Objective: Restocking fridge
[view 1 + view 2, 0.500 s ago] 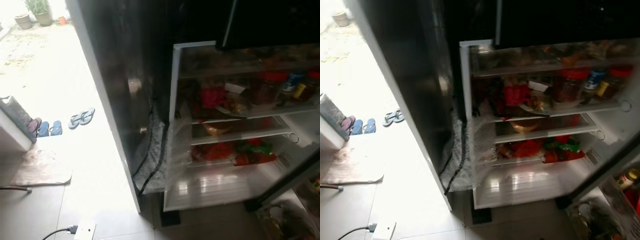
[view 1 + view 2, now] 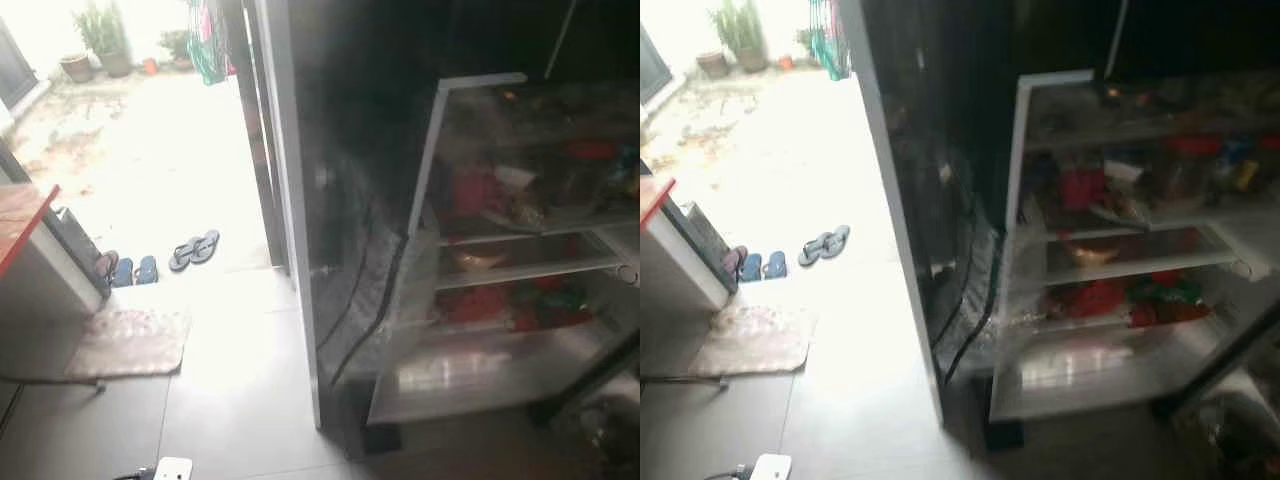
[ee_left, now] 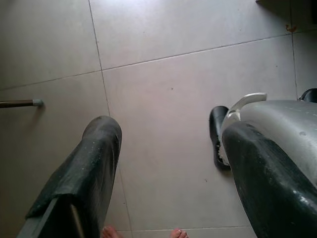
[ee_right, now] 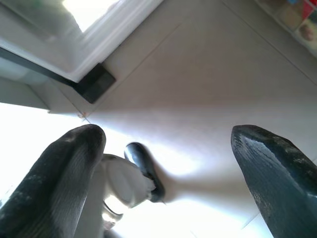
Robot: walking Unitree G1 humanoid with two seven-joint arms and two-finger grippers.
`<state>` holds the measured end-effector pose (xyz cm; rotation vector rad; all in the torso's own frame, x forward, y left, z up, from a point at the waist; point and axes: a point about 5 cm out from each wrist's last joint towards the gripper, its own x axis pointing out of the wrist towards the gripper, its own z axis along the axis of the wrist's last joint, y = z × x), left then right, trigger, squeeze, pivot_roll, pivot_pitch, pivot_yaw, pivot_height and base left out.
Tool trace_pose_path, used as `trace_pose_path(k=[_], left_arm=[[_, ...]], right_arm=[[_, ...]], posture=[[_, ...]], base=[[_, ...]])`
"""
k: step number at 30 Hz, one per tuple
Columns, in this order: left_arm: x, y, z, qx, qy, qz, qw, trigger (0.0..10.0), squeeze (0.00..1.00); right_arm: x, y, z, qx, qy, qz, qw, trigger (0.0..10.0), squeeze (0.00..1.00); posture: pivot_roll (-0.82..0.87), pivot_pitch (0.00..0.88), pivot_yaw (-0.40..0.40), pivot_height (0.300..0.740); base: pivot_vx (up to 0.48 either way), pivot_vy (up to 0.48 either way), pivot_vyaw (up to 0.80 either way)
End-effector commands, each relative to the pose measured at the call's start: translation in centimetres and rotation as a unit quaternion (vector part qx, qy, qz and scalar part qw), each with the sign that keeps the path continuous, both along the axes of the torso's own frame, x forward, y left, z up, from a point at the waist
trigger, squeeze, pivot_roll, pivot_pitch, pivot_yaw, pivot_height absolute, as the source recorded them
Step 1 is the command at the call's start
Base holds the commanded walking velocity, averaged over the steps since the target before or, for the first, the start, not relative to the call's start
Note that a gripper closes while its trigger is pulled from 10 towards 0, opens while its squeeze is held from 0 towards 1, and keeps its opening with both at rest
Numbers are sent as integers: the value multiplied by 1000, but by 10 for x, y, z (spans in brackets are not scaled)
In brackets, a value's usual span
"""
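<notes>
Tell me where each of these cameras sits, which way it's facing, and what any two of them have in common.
Left eye: on the head, looking forward and down at the open fridge, the floor and the sandals.
Right eye: beside it, same scene, fridge further left.
Left wrist: looks down along the open left gripper at floor tiles; robot's foot and a person's toes show.
Right wrist: down along the open right gripper at tiles, fridge base.
Shared: both wrists see floor.

Before me the fridge [image 2: 520, 250] stands open, its shelves [image 2: 520, 270] crowded with blurred red and green packets. On my left, bright floor tiles [image 2: 230, 380], a doormat [image 2: 130, 342], sandals [image 2: 193, 249] and potted plants [image 2: 100, 35] outside.
</notes>
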<state>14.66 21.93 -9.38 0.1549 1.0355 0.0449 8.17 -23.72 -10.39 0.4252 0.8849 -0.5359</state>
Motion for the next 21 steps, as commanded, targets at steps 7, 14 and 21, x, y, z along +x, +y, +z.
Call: trace_pose_path(k=[7, 14, 21], left_arm=[[-1, 5, 1, 13, 2, -8, 1000, 10000, 0], [3, 2, 2, 8, -3, -12, 1000, 10000, 0], [4, 3, 2, 10, -3, -11, 1000, 10000, 0]], right_arm=[[0, 6, -1, 10, -1, -9, 1000, 10000, 0], [-1, 7, -2, 12, 1, -10, 1000, 10000, 0], [0, 9, -3, 6, 9, 7, 1000, 10000, 0]], posture=[[-82, 31, 7, 740], [-83, 23, 12, 740], [-76, 20, 16, 740]], base=[[0, 290, 0], [0, 0, -570], [0, 0, -788]])
